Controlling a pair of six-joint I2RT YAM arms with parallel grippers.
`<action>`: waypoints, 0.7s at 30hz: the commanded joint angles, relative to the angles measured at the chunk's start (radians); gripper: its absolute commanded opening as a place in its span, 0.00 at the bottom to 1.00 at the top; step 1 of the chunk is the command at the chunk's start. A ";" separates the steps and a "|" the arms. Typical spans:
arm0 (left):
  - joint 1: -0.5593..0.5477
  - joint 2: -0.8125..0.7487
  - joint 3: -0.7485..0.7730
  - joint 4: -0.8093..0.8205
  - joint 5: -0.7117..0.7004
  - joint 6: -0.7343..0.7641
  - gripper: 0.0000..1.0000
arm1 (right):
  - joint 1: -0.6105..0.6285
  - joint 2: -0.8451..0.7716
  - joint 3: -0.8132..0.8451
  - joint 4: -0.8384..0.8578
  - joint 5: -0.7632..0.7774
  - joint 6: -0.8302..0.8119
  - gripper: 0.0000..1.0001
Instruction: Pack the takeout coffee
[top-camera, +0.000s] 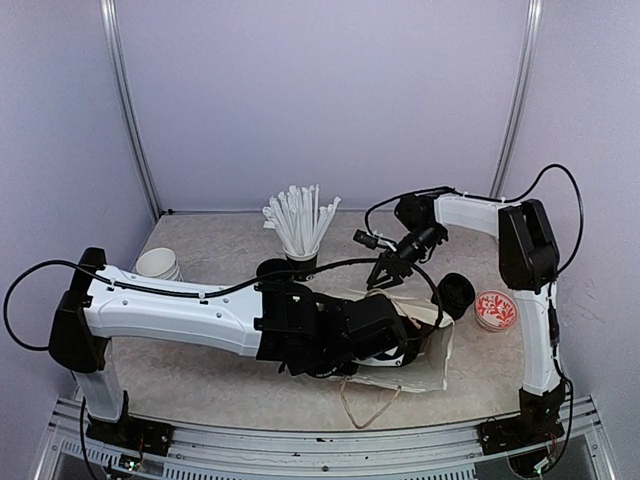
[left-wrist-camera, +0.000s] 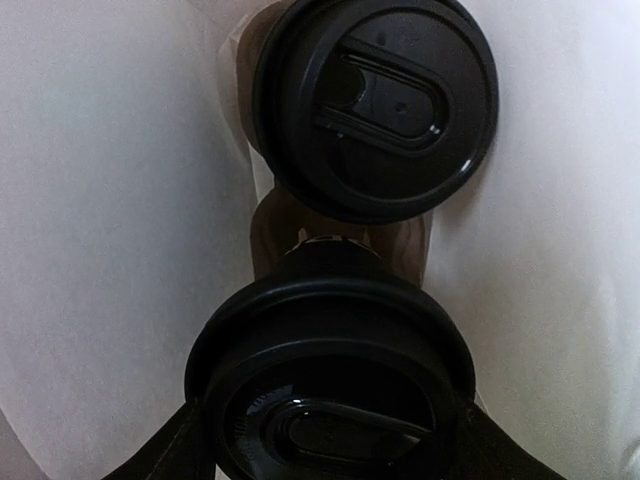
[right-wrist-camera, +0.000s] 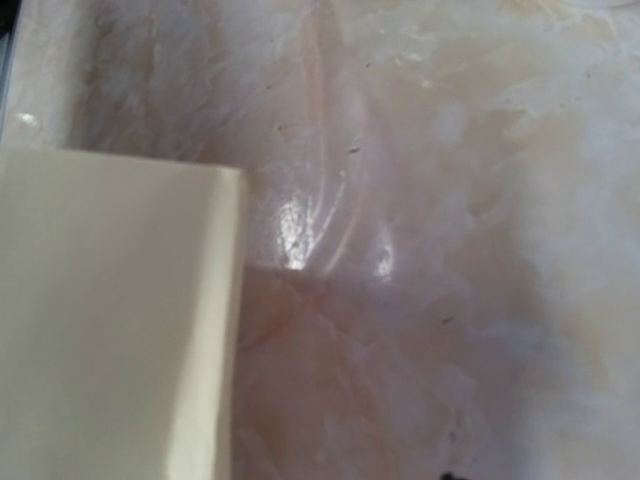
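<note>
Two takeout coffee cups with black lids lie inside a white bag (top-camera: 438, 362). In the left wrist view the near cup (left-wrist-camera: 330, 390) sits between my left fingers (left-wrist-camera: 165, 450), which press on its lid rim from both sides. The far cup (left-wrist-camera: 375, 105) lies just beyond it against the bag wall (left-wrist-camera: 100, 200). My left gripper (top-camera: 392, 342) reaches into the bag mouth. My right gripper (top-camera: 382, 274) is at the bag's upper edge and is part open, not pinched on it. The right wrist view shows the marbled table top and a pale bag side (right-wrist-camera: 450, 250) up close, with no fingers visible.
A black cup of white straws (top-camera: 300, 228) stands at the back centre. White paper cups (top-camera: 158, 263) sit at the far left. A dark mug (top-camera: 455, 295) and a small red-patterned dish (top-camera: 495, 310) sit right of the bag. A pale cream panel (right-wrist-camera: 100, 320) fills the left of the right wrist view.
</note>
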 joint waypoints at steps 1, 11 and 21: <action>0.015 0.025 -0.003 0.059 -0.008 0.028 0.62 | 0.017 0.027 -0.012 -0.032 -0.034 -0.025 0.49; 0.043 0.041 -0.016 0.090 0.005 0.050 0.62 | 0.026 0.046 -0.020 -0.057 -0.060 -0.044 0.49; 0.053 0.043 -0.021 0.080 0.058 0.016 0.62 | 0.050 0.057 -0.031 -0.076 -0.074 -0.047 0.49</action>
